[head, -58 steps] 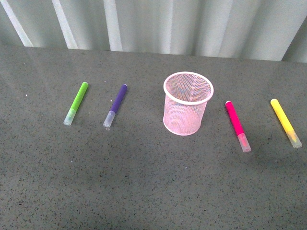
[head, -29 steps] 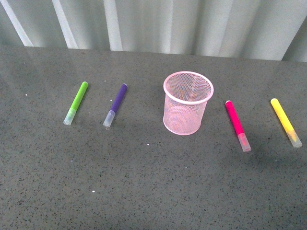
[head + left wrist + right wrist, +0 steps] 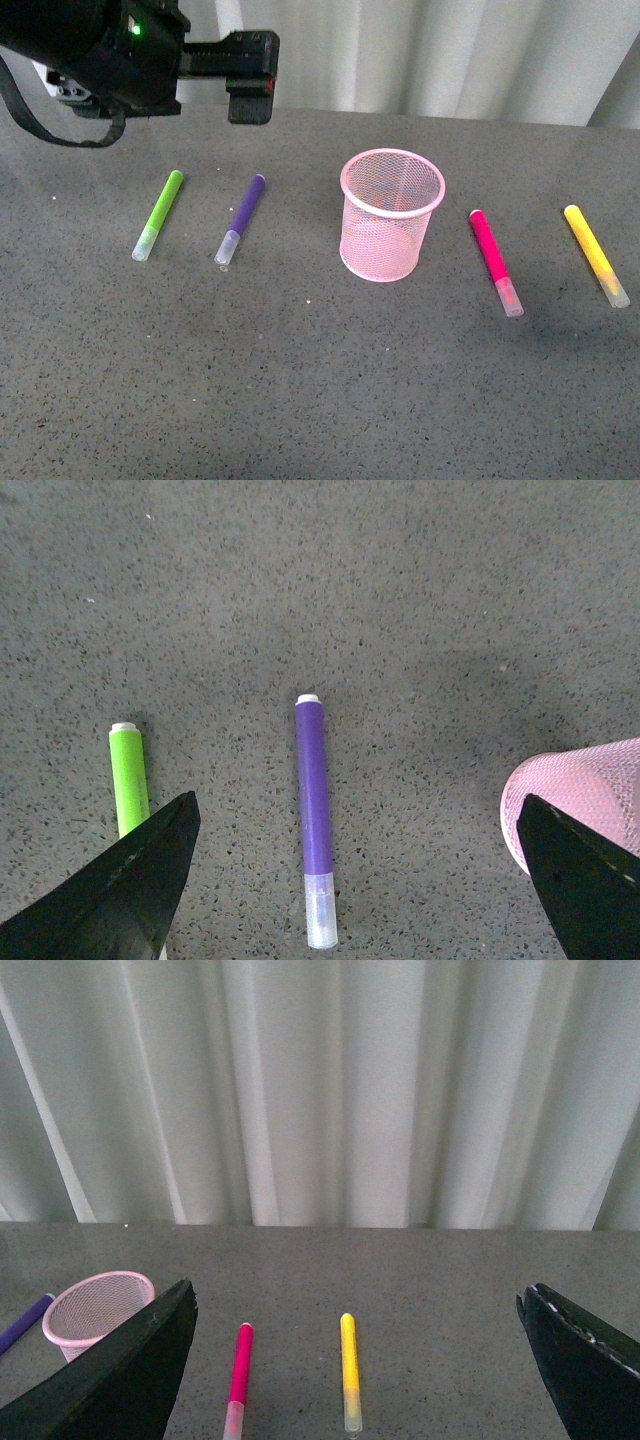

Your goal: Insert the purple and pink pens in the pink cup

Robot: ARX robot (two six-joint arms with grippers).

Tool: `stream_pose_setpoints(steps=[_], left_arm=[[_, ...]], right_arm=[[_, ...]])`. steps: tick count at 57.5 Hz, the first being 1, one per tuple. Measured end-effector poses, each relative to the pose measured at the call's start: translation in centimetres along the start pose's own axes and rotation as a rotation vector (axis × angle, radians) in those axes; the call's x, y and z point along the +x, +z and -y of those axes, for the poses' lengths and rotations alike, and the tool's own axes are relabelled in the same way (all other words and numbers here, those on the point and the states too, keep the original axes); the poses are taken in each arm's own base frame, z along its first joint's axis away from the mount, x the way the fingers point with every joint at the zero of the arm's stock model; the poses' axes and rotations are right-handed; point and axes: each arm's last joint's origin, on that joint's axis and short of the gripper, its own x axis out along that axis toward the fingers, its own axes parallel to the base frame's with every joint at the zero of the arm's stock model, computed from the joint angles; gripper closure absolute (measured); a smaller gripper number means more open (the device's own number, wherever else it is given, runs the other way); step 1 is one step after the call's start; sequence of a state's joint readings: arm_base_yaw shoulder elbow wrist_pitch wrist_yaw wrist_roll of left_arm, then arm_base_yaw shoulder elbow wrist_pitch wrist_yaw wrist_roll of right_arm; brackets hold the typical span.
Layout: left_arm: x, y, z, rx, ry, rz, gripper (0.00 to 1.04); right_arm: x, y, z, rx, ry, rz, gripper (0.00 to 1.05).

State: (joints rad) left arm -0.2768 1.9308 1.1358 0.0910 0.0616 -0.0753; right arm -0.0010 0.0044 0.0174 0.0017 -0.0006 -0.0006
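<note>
We are holding our left gripper (image 3: 355,810) up over the gray table (image 3: 300,380). Its two black fingers (image 3: 130,890) are standing wide apart and are gripping nothing. The purple pen (image 3: 314,800) is lying flat on the table under this gripper, lined up between the two fingers. It is not touching them. Its clear cap is pointing back toward us. The lime green pen (image 3: 127,780) is lying beside it, and one finger is hiding part of it. The pink cup (image 3: 385,245) is standing upright off to this gripper's right, past the other finger, with its open mouth facing up.

We are also holding our right gripper (image 3: 355,1288) with its fingers spread wide, and it is holding nothing. It is facing the white curtain (image 3: 330,1090) across the table. The pink pen (image 3: 240,1360) and the yellow pen (image 3: 348,1360) are lying on the table in front of it, between its fingers. They are side by side but apart. The pink cup is sitting off to this gripper's left, near the pink pen. Both the purple pen and the pink pen are lying outside the cup.
</note>
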Motion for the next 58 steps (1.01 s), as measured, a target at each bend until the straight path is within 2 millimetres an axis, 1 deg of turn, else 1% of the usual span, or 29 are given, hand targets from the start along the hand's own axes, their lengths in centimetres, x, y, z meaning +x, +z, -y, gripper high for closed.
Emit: stream_pose_setpoints(steps=[20, 29, 39, 47, 55, 58], left_arm=[[4.0, -3.6, -1.5, 0.046, -0.025, -0.096, 0.07], [5.6, -4.7, -1.9, 0.063, -0.025, -0.132, 0.07], [6.8, -4.7, -1.4, 0.076, -0.033, -0.134, 0.07], [7.5, -4.1, -0.9, 0.087, -0.038, -0.113, 0.07], [8.0, -3.7, -0.9, 0.096, -0.028, -0.100, 0.07], [8.3, -3.9, -1.0, 0.110, -0.009, -0.104, 0.07]], right_arm=[[0.0, 0.0, 0.0, 0.000, 0.000, 0.000, 0.07], [0.0, 0.0, 0.0, 0.000, 0.000, 0.000, 0.07], [0.0, 0.0, 0.0, 0.000, 0.000, 0.000, 0.07], [0.0, 0.0, 0.0, 0.000, 0.000, 0.000, 0.07], [0.0, 0.0, 0.0, 0.000, 0.000, 0.000, 0.07], [0.0, 0.0, 0.0, 0.000, 0.000, 0.000, 0.07]])
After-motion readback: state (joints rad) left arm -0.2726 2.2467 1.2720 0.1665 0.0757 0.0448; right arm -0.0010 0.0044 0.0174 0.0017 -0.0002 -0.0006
